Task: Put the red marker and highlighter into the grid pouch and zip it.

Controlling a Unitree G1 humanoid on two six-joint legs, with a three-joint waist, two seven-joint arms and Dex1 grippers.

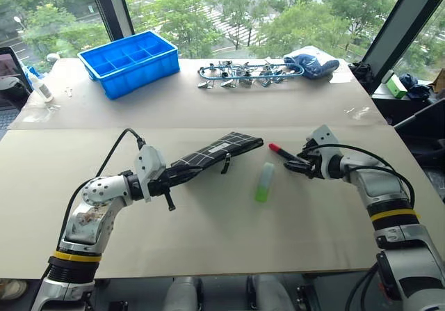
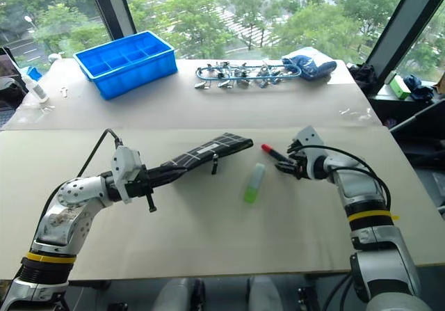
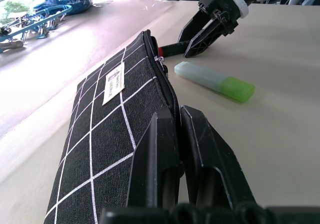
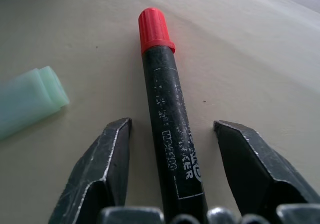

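Both arms are silver-grey metal with rounded joint housings and a yellow band edged in black round each forearm. A white block sits at each wrist. Thin black cables loop from the forearms to the wrists. The left claw point(image 1: 182, 174) and right claw point(image 4: 172, 181) have black, scuffed, wedge-shaped fingers

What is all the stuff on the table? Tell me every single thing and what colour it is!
red marker: 1, black with red cap, flat on the table between the right gripper's fingers
highlighter: 1, pale green, beside the marker
grid pouch: 1, black with white lines, pinched at one end
blue bin: 1, far left
metal clips: a cluster, silver and blue, far middle
blue cloth: 1, far right
table: 1, beige
left gripper: shut on the pouch
right gripper: open around the marker
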